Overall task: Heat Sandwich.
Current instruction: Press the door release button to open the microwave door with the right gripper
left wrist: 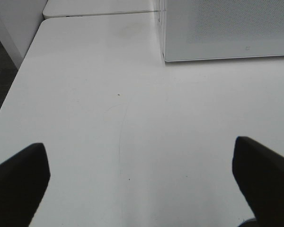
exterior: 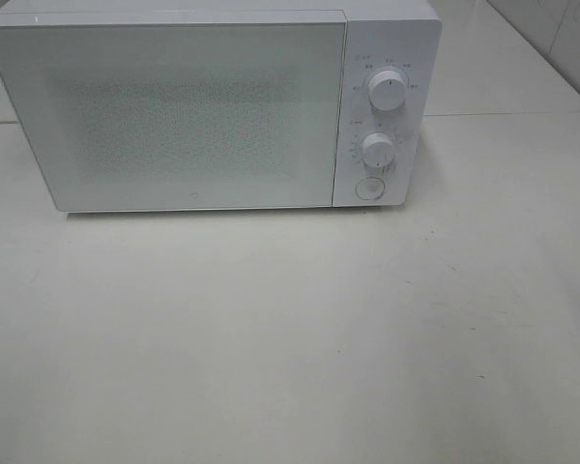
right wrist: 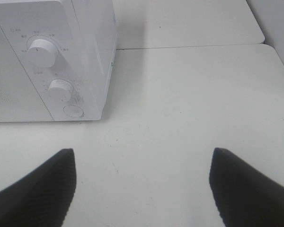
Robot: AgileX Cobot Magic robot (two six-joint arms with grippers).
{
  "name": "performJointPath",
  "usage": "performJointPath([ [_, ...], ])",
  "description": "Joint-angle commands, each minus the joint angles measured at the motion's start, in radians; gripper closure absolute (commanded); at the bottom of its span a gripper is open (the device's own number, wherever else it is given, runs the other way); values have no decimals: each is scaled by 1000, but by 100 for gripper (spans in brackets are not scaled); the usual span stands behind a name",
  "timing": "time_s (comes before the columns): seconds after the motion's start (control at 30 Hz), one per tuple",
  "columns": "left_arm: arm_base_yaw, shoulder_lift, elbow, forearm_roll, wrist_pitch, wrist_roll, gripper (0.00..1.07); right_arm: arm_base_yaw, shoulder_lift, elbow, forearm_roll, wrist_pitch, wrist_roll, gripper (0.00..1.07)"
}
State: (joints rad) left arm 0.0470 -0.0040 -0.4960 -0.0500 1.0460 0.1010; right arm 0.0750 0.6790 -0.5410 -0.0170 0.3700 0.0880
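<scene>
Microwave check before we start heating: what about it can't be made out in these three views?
1. Microwave interior: exterior high view, the shut dotted door hides it; no sandwich shows anywhere.
2. Markings round the dials: exterior high and right wrist views, too small and blurred to read.
3. Microwave's full front: left wrist view's edge leaves only a door corner; right wrist view's edge cuts off most of the door.
</scene>
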Motion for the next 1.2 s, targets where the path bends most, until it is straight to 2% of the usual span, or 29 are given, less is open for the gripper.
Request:
performJointPath([
  [0.03, 3, -17, 2, -6, -8, -1, 9, -6, 75, -4, 5, -93, 0, 31],
  [0.27, 3, -17, 2, -6, -8, -1, 9, -6, 213, -4, 7, -254, 7, 31],
  [0.57, 3, -17, 2, -6, -8, -1, 9, -4, 414, 6, 7, -562, 12, 31],
  [0.63, 3, -17, 2, -6, -8, -1, 9, -4, 468, 36, 9, -694, 12, 31],
  [0.9, 3, -17, 2, -6, -8, -1, 9, -1, 574, 112, 96, -907, -31, 31],
  [0.97, 3, -17, 2, -6, -8, -1, 9, -1, 620, 139, 136, -1013, -42, 31],
  [1.07, 3, -17, 2, -6, -8, -1, 9, -1, 651, 145, 140, -1047, -46, 31],
  [1.17, 3, -17, 2, -6, -8, -1, 9, 51, 698, 155, 178, -1098, -88, 31],
  [1.2, 3, -17, 2, -6, -8, -1, 9, 99, 718, 163, 226, -1125, -147, 31],
])
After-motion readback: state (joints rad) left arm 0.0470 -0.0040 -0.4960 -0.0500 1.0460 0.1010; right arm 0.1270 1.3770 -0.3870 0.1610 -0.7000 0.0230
